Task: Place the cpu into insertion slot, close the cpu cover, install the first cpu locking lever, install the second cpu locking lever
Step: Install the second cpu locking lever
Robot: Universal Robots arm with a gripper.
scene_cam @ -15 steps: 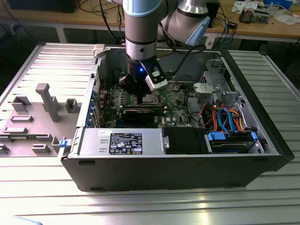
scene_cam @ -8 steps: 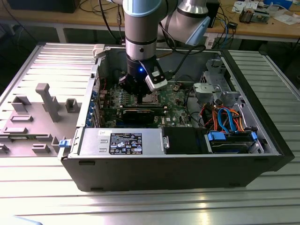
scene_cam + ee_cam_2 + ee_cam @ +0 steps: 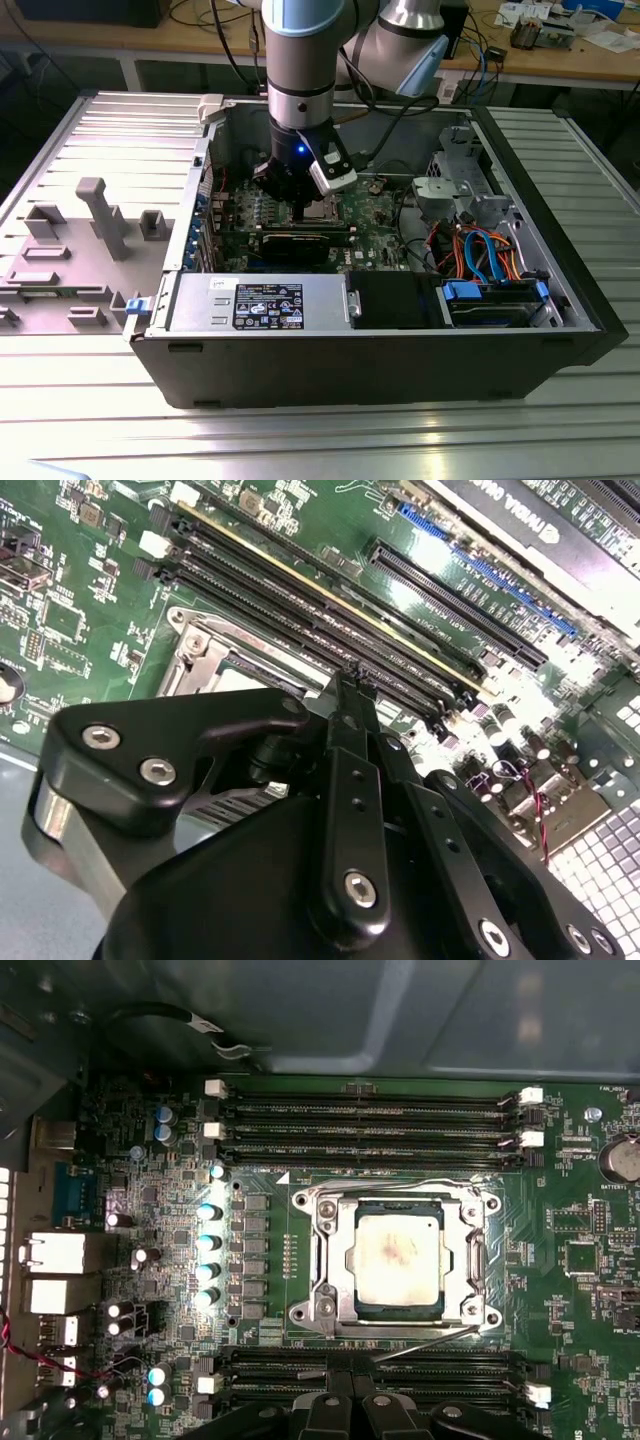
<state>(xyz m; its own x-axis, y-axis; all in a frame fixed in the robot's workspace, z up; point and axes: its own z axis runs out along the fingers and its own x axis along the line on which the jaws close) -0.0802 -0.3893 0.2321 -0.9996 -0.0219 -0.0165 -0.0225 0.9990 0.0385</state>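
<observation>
Cpu [image 3: 398, 1257]: square chip with a dull silver-grey top, lying flat in the insertion slot [image 3: 398, 1300] on the green circuit board [image 3: 570, 1290], as the first wrist view shows.

Cpu cover [image 3: 343, 1250]: silvery frame plate, down over the slot, its square window framing the chip top.

Locking levers: one thin wire lever [image 3: 425, 1342] runs at a slant along the slot's edge nearest the gripper; a second wire lever [image 3: 420, 1182] lies along the opposite edge, beside the memory slots. Whether either is latched cannot be told.

Memory slots [image 3: 370, 1125]: long dark rows flanking the socket on two sides, with white end clips.

Gripper [image 3: 350, 685]: black, fingers together at a narrow tip, holding nothing, hovering just over the memory slots beside the socket in the second wrist view. In the exterior view it [image 3: 300, 205] hangs low inside the case, above the board.

Computer case [image 3: 400, 385]: open, lying on its side on a ribbed metal table [image 3: 330, 440]. Contents: circuit board, a long black expansion card [image 3: 300, 240], a power supply box [image 3: 255, 305] with a label, a drive bay [image 3: 495, 300] with blue parts, orange and blue cables [image 3: 480, 250].

Grey holder blocks [image 3: 100, 215]: on the table at the exterior view's left, right beside the case.
</observation>
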